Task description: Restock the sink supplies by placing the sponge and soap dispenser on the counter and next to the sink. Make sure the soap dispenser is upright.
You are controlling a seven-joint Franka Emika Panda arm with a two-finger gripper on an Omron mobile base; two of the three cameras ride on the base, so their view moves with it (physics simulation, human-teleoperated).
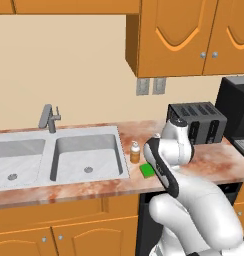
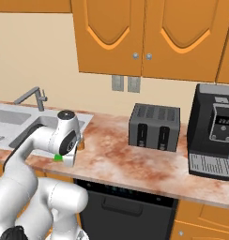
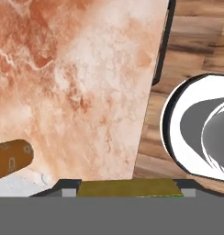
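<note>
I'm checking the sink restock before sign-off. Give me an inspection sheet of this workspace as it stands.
Surface: marbled counter, sink set into it, basins bare.
Job's things: soap dispenser upright on the counter right of the sink. Sponge at the counter's front edge near it; in the hand view it spans the gap between the fingertips.
Clutter: toaster and coffee machine further right.
Hand: low over the counter edge, closed on the sponge.
Cables: nothing seen.
Surroundings: faucet behind the sink, wall outlets, orange cabinets above and below, dishwasher under the counter.
</note>
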